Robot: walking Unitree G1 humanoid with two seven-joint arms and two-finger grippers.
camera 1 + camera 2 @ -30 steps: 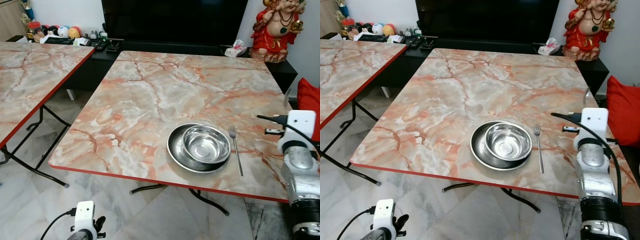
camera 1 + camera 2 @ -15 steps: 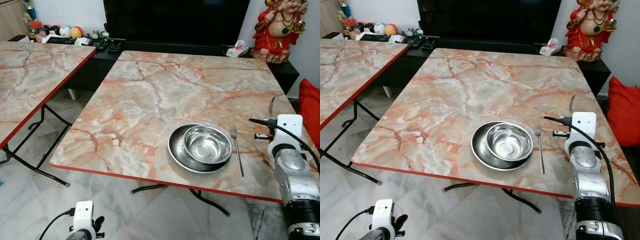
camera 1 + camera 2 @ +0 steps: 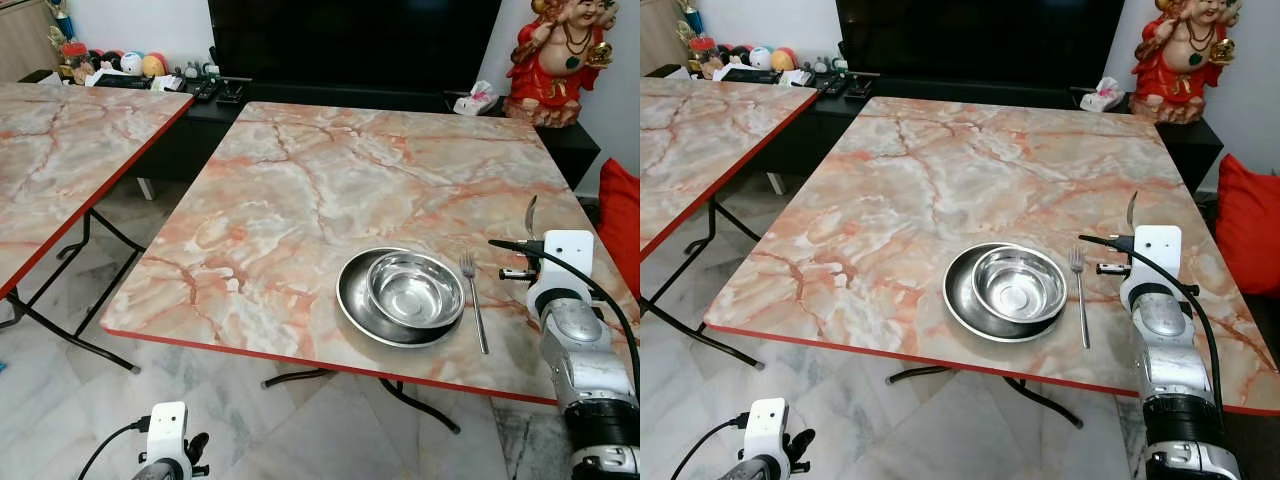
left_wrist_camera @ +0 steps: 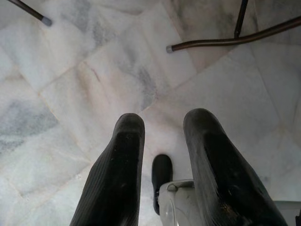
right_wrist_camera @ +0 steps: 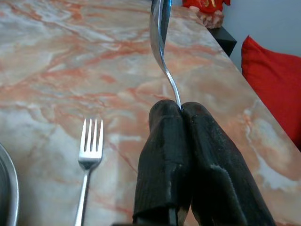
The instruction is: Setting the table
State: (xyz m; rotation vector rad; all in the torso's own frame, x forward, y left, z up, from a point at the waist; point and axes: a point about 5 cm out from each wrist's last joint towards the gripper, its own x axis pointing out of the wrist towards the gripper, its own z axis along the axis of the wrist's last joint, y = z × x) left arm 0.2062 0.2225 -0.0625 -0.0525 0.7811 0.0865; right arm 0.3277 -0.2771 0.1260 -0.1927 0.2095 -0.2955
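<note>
Right of the fork (image 3: 473, 308) and bowl (image 3: 415, 290), above the table (image 3: 300, 190), right gripper (image 5: 181, 110) clamps a spoon (image 5: 160, 42). Left gripper (image 4: 162, 136) hangs parted well above the floor (image 4: 70, 70).

A steel bowl (image 3: 415, 289) sits inside a steel plate (image 3: 356, 300) on the marble surface (image 3: 300, 190). A fork (image 3: 472, 300) lies just right of them. A spoon (image 5: 160, 42) stands pinched upright between black fingers (image 5: 164, 155).

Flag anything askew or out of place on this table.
Nothing stands out. The bowl sits in the plate, the fork lies straight beside them, and the right claw holds a spoon above the table.
</note>
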